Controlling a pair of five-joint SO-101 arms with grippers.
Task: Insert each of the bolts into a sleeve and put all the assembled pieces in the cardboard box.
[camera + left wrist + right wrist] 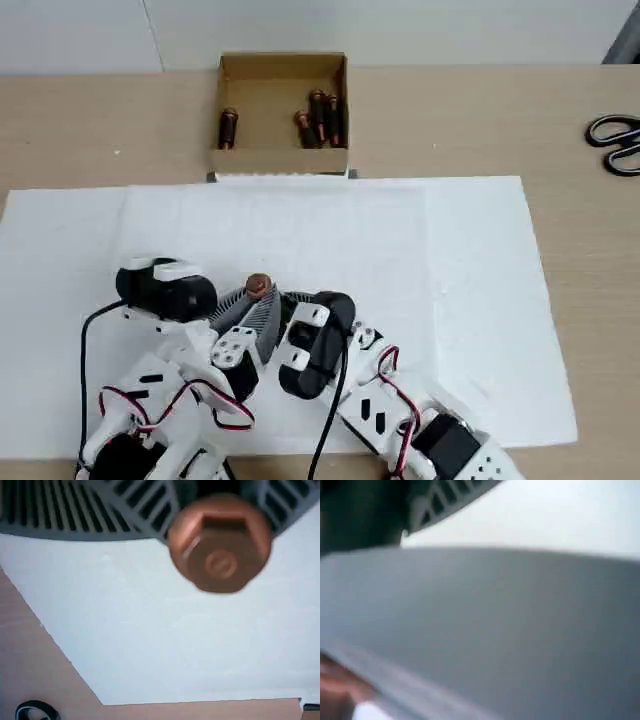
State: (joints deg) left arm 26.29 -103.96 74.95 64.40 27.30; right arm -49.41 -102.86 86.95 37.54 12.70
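Copper bolt (pixel 259 287) sits clamped in the left jaws, well apart from the cardboard box (pixel 283 158) holding four assembled pieces (pixel 318 118). Whether the right jaws grip anything, I cannot tell.

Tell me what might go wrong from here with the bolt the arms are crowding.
The bolt is gripped by the left gripper near its head, so it might tilt or slip. Both arms crowd the same spot and may bump, knocking it loose. The cardboard box lies beyond the white sheet; a drop there could roll away.
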